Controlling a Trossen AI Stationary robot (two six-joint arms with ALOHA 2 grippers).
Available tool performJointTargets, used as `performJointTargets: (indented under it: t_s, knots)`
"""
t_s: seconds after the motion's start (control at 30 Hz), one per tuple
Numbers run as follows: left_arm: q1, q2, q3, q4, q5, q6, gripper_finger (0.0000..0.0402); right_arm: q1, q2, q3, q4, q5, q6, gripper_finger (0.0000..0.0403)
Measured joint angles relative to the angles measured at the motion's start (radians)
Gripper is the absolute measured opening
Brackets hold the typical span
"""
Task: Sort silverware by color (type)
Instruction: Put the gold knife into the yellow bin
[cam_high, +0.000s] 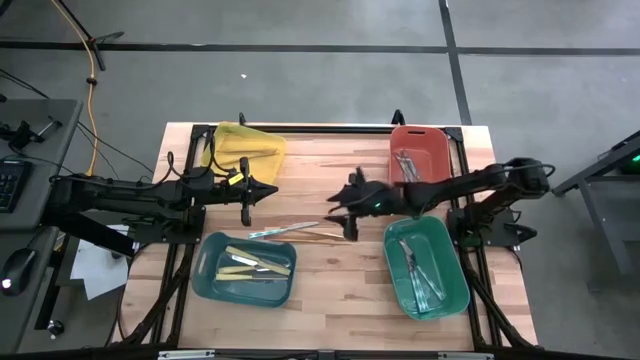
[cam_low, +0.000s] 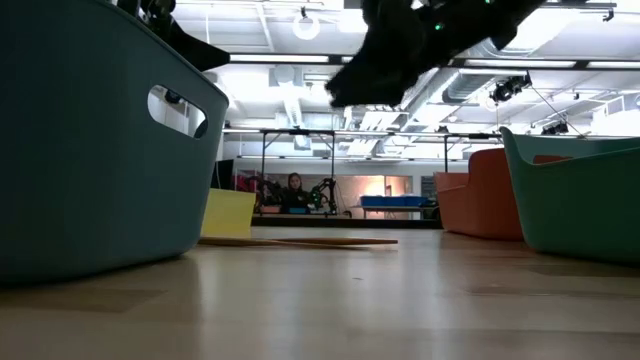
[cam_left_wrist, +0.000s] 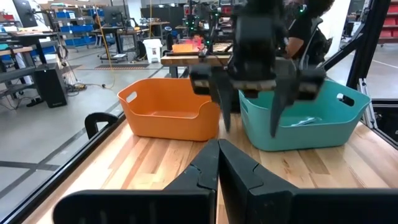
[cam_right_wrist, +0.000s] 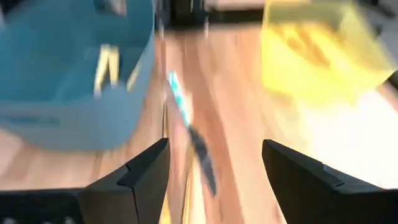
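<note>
Three utensils lie flat on the wood between the bins: a teal-tinted one (cam_high: 283, 230) (cam_right_wrist: 179, 99) and two gold-tan ones (cam_high: 322, 235) (cam_low: 300, 241). My right gripper (cam_high: 341, 214) (cam_right_wrist: 214, 177) hovers open just right of them, above the table, pointing toward the left side; it touches nothing. My left gripper (cam_high: 268, 189) (cam_left_wrist: 217, 169) is shut and empty, held above the table beside the yellow bin (cam_high: 246, 150). Cream-yellow utensils (cam_high: 256, 263) lie in the blue bin (cam_high: 207, 282). Silver-grey ones lie in the green bin (cam_high: 455, 290) and the red-orange bin (cam_high: 436, 139).
The four bins stand near the table's corners, leaving bare wood in the middle and along the near edge. Both arms reach in over the middle strip, their grippers facing each other (cam_left_wrist: 249, 93). A person sits in the room far behind the table (cam_low: 294, 190).
</note>
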Motion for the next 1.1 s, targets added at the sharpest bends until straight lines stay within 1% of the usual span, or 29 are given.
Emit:
performJointTargets:
  t_s: [0.1, 0.17, 0.23, 0.3, 0.47, 0.63, 0.73, 0.93, 1.1]
  knots:
    - [0.000, 0.000, 0.000, -0.008, 0.000, 0.000, 0.0000, 0.025, 0.071, 0.061, -0.101, 0.003, 0.002, 0.0236]
    - [0.000, 0.000, 0.000, -0.013, 0.000, 0.000, 0.0000, 0.038, 0.132, 0.081, -0.109, -0.028, 0.002, 0.0236]
    - [0.000, 0.000, 0.000, -0.014, 0.000, 0.000, 0.0000, 0.046, 0.193, 0.094, -0.121, -0.053, -0.030, 0.0236]
    - [0.000, 0.000, 0.000, -0.013, 0.000, 0.000, 0.0000, 0.047, 0.244, 0.121, -0.123, -0.063, -0.072, 0.0236]
    - [0.000, 0.000, 0.000, -0.007, 0.000, 0.000, 0.0000, 0.034, 0.328, 0.202, -0.211, -0.061, -0.075, 0.0236]
    - [0.000, 0.000, 0.000, -0.012, 0.000, 0.008, 0.0000, 0.029, 0.363, 0.251, -0.221, -0.060, -0.075, 0.0236]
    - [0.000, 0.000, 0.000, -0.016, 0.000, 0.009, 0.0000, 0.029, 0.372, 0.249, -0.228, -0.063, -0.062, 0.0236]
    - [0.000, 0.000, 0.000, -0.012, 0.000, 0.009, 0.0000, 0.029, 0.384, 0.248, -0.281, -0.063, 0.027, 0.0236]
    - [0.000, 0.000, 0.000, -0.005, 0.000, 0.011, 0.0000, 0.030, 0.414, 0.247, -0.255, -0.063, 0.058, 0.0235]
